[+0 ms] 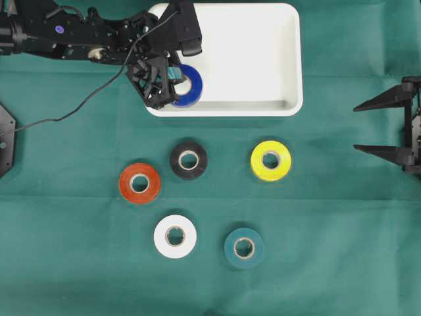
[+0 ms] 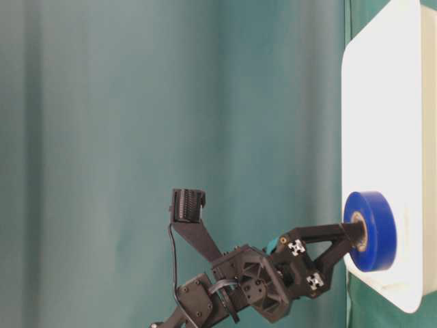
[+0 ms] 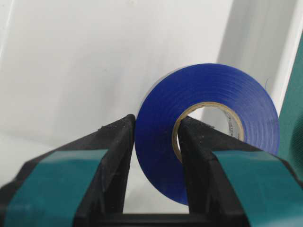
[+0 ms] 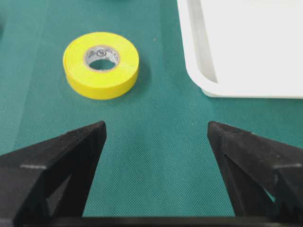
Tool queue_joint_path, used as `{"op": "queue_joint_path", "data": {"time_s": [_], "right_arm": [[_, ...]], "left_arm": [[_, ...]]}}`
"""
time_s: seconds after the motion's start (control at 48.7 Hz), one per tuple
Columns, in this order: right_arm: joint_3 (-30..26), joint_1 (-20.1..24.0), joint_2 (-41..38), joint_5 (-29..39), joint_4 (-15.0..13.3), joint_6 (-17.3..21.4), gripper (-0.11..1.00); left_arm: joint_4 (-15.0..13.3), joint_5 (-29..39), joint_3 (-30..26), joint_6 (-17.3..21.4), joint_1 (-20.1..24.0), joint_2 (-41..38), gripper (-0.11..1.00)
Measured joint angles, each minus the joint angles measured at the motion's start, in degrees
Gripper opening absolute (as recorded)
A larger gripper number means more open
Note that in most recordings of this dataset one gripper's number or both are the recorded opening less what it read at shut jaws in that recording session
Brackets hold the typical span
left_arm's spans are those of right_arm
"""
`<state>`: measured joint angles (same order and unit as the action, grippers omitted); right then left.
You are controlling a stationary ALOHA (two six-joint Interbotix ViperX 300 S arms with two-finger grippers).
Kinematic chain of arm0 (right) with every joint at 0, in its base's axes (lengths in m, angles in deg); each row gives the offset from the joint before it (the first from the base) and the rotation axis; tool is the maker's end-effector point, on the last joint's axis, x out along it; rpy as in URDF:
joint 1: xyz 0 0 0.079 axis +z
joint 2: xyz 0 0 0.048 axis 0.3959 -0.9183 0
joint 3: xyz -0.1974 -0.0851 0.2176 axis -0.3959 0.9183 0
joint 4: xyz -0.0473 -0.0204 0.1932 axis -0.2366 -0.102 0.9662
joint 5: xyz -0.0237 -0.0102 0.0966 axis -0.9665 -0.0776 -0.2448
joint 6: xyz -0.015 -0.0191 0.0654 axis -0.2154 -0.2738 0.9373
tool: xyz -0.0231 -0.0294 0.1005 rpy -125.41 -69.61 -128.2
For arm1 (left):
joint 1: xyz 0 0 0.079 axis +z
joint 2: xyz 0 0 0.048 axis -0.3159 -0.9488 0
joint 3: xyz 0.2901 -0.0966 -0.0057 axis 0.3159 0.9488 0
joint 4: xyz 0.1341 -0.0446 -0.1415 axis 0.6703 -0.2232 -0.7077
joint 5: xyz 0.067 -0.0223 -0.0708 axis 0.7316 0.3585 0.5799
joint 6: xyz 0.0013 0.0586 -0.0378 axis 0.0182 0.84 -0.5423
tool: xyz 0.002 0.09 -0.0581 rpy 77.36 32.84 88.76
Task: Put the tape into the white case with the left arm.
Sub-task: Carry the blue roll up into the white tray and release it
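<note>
On the green cloth [image 1: 79, 263], the left hand [image 1: 176, 87] grips a blue tape [image 1: 191, 85] over the white case [image 1: 263, 59]'s corner.

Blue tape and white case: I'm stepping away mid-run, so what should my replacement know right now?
Left end effector: shut on the blue tape, one finger through the core, one outside the wall.
Right end effector: open, holding nothing, parked at the table's right edge, facing the yellow tape.
Blue tape: held above the white case, at its near-left corner.
Done: tape picked up and carried over the case.
Left: lower, release, withdraw.
On the cloth: orange tape, black tape, white tape and teal tape.
</note>
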<state>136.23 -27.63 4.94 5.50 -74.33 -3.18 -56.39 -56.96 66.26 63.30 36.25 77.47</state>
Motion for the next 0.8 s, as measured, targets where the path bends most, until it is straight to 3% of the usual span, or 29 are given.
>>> {"op": "queue_joint_path", "data": {"time_s": [0.062, 0.226, 0.308, 0.575, 0.801], "right_arm": [[0.00, 0.00, 0.00, 0.00, 0.00, 0.00, 0.62], [0.00, 0.00, 0.00, 0.00, 0.00, 0.00, 0.62], [0.00, 0.00, 0.00, 0.00, 0.00, -0.09, 0.62], [0.00, 0.00, 0.00, 0.00, 0.00, 0.00, 0.62], [0.00, 0.00, 0.09, 0.00, 0.00, 0.00, 0.62]], "left_arm": [[0.00, -0.09, 0.44, 0.00, -0.09, -0.09, 0.31], [0.00, -0.79, 1.14, 0.26, -0.62, 0.00, 0.79], [0.00, -1.14, 1.23, 0.26, -0.70, -0.09, 0.94], [0.00, -1.41, 1.58, 0.00, -0.79, 0.79, 0.93], [0.00, -1.41, 3.69, 0.35, -1.93, 6.77, 0.93]]}}
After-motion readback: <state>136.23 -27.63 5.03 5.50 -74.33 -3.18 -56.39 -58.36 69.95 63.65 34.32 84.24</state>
